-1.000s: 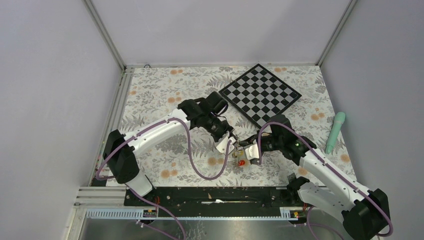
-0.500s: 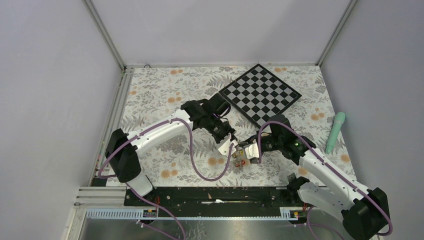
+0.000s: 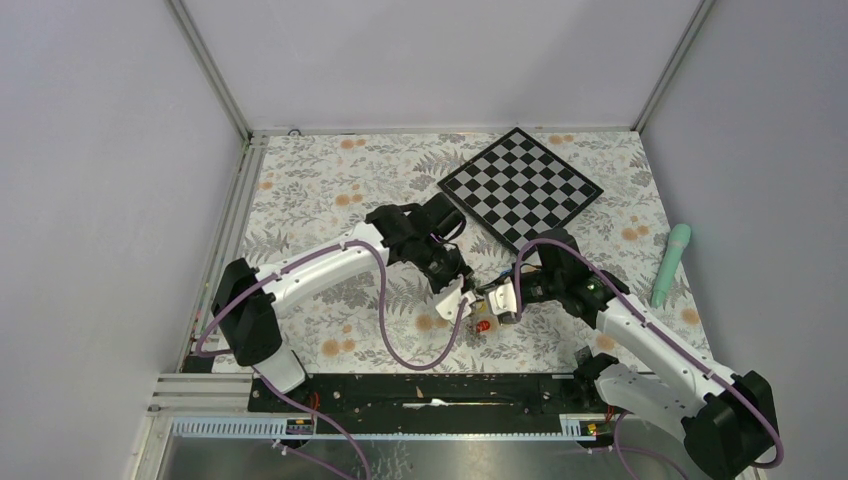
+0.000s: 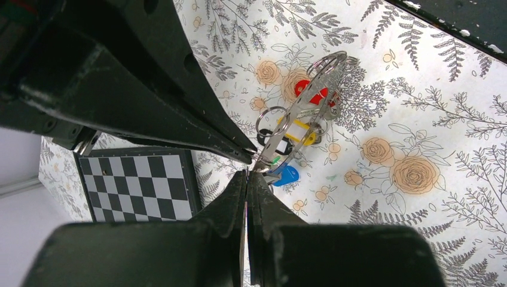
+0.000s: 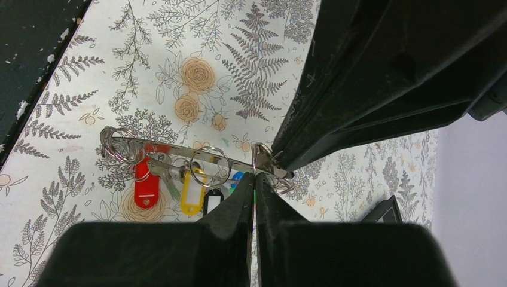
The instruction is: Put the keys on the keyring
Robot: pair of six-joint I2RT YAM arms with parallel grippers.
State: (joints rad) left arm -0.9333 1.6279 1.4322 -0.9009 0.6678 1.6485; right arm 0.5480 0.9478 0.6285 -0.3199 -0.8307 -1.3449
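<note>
My two white arms (image 3: 320, 265) reach forward and inward with elbows bent and wrists tipped down, so that the grippers meet almost tip to tip between them. The left gripper (image 3: 456, 294) and the right gripper (image 3: 505, 298) each have their black fingers (image 4: 227, 206) pressed flat together. Both pinch the same end of the flat grey metal keyring (image 5: 179, 153).

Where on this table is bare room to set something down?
Far left, between the chessboard and the left wall; near-left, beside the left arm's base. Crowded at centre: left gripper and right gripper pinch the keyring by the keys.
</note>
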